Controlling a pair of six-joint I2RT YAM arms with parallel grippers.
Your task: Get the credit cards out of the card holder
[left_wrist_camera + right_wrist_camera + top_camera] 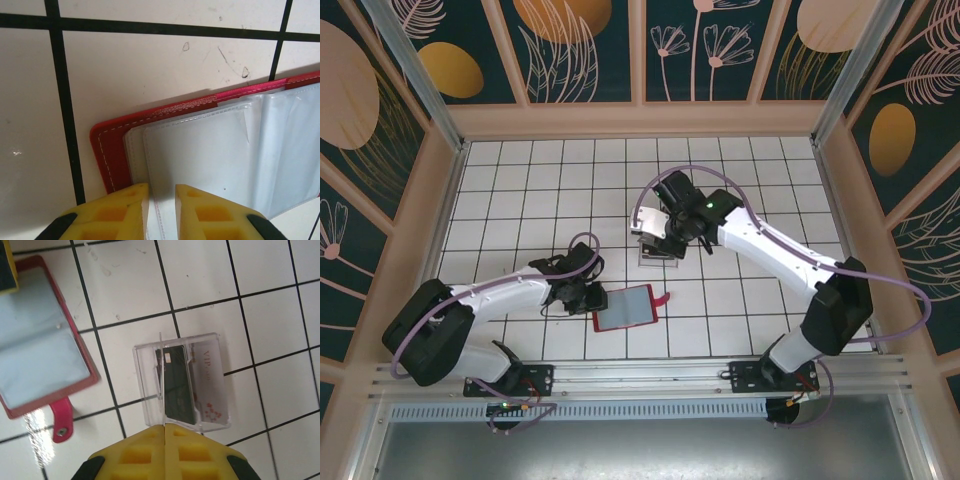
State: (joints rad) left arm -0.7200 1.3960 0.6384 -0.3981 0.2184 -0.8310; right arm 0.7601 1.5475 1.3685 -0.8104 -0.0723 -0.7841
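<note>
Holder point(625, 307) lies open, near centre of bench. Right claw point(164, 432) clenched on what looks like an edge-on card point(161, 375), above tray point(144, 390).

Risk: if released tilted, card may catch the tray wall and land outside.

Left claw point(161, 194) slightly parted at holder's left edge. Cannot tell if it grips, so holder may shift.

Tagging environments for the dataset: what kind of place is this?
Probably a lab robot cell, not a home: white gridded tabletop, walls of printed floral panels in a frame, left arm and right arm bolted to a metal rail.
</note>
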